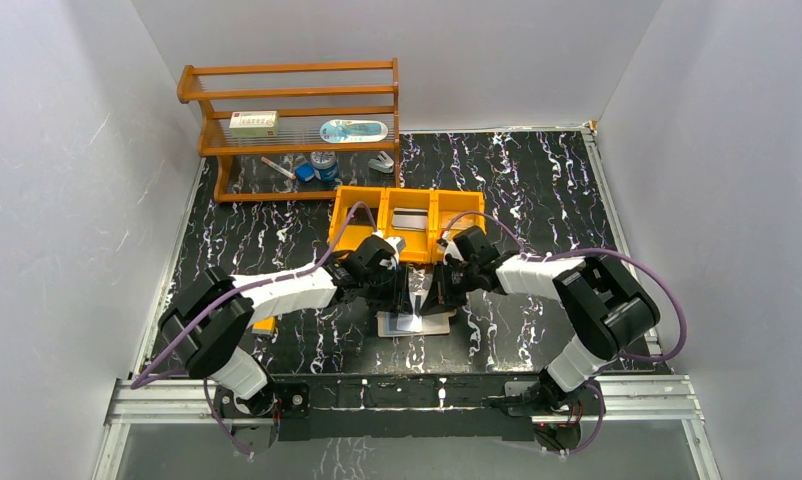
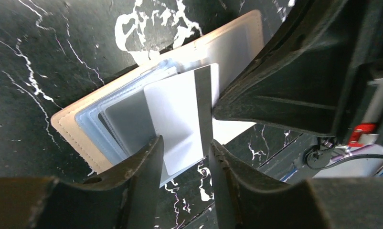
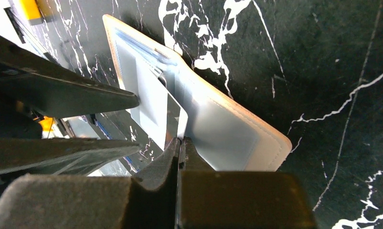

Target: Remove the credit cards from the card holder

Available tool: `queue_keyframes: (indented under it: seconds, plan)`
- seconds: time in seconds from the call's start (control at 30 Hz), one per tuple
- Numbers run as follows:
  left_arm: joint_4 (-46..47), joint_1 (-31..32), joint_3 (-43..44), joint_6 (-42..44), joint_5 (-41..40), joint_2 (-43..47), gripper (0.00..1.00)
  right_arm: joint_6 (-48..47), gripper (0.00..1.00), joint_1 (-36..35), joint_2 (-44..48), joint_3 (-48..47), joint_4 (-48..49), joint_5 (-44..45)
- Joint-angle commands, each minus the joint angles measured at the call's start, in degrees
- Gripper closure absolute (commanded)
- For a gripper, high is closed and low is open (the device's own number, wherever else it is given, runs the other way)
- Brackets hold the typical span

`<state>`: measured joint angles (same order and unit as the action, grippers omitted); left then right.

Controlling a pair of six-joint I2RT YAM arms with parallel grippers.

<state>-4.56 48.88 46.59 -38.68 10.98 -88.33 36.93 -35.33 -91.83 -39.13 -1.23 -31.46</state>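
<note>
While spread flat, card holder (image 2: 230,40) — left fingers (image 2: 142,171) parted astride grey card (image 2: 175,114), right fingers (image 3: 161,164) clenched beside it.

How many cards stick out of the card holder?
1: a pale striped card jutting from the card holder, between the fingers of the left gripper; others may hide in sleeves.

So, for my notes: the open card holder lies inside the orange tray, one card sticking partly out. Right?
No: the top view shows the card holder on the table in front of the orange tray. It is open, one card sticking partly out.
</note>
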Motion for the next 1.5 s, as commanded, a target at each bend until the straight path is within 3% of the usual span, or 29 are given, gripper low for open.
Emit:
queue_keyframes:
  seconds: [0.0, 0.2, 0.4, 0.57, 0.83, 0.97, 1.13, 1.3, 1.47]
  plan:
    - [1.0, 0.2, -2.3, -0.5, 4.0, -1.6, 0.64, 0.6, 0.94, 0.1, 2.1, 1.4, 1.6, 0.5]
    - [-2.3, 0.1, -5.4, -1.6, 0.0, -1.4, 0.69, 5.4, 0.86, 0.1, 4.3, 4.0, 6.2, 2.0]
    - [-2.6, 0.2, -6.7, -1.8, 0.0, -1.4, 0.71, 17.7, 0.71, 0.2, 5.0, 10.7, 22.7, 0.2]
    - [-2.6, 0.2, -6.7, -1.7, -0.2, -1.2, 0.73, 21.0, 0.68, 0.0, 5.0, 12.8, 27.0, 1.9]
    - [-2.5, 0.1, -6.8, -1.8, -0.2, -1.1, 0.75, 22.7, 0.70, -1.0, 2.7, 14.5, 33.2, 2.0]
    - [-2.6, 0.2, -7.0, -1.8, -0.3, -0.7, 0.75, 23.3, 0.84, -1.3, 3.1, 15.8, 34.5, 2.9]
    - [-2.9, 0.2, -7.1, -1.8, -0.5, -0.3, 0.75, 20.3, 0.95, -1.3, 8.4, 16.3, 26.2, 8.0]
    - [-2.9, 0.1, -7.0, -1.5, -0.2, -0.3, 0.76, 18.9, 0.96, -1.0, 11.8, 17.5, 21.8, 8.8]
    - [-2.9, 0.2, -6.5, -0.3, 1.0, -0.7, 0.76, 20.9, 0.90, -0.9, 10.9, 18.5, 25.3, 5.8]
